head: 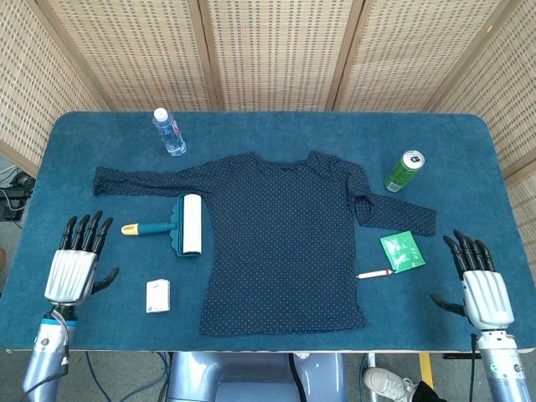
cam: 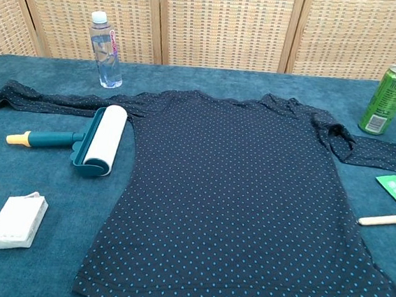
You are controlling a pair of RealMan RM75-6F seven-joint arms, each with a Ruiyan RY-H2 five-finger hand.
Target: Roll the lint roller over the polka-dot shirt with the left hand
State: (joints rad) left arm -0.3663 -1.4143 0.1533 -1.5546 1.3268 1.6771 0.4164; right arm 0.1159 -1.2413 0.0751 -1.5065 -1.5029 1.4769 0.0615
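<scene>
The polka-dot shirt (head: 285,234) (cam: 242,195) lies flat across the middle of the blue table, sleeves spread. The lint roller (head: 177,226) (cam: 86,140) rests on the cloth just left of the shirt's body, its white roll touching the shirt's edge and its teal handle with a yellow tip pointing left. My left hand (head: 74,266) hovers at the table's near left edge, open and empty, well left of the roller's handle. My right hand (head: 484,289) is open at the near right edge. Neither hand shows in the chest view.
A water bottle (head: 169,131) stands behind the left sleeve. A green can (head: 404,171) stands at the back right. A green packet (head: 402,250) and a pen (head: 374,273) lie right of the shirt. A small white box (head: 157,296) lies near the front left.
</scene>
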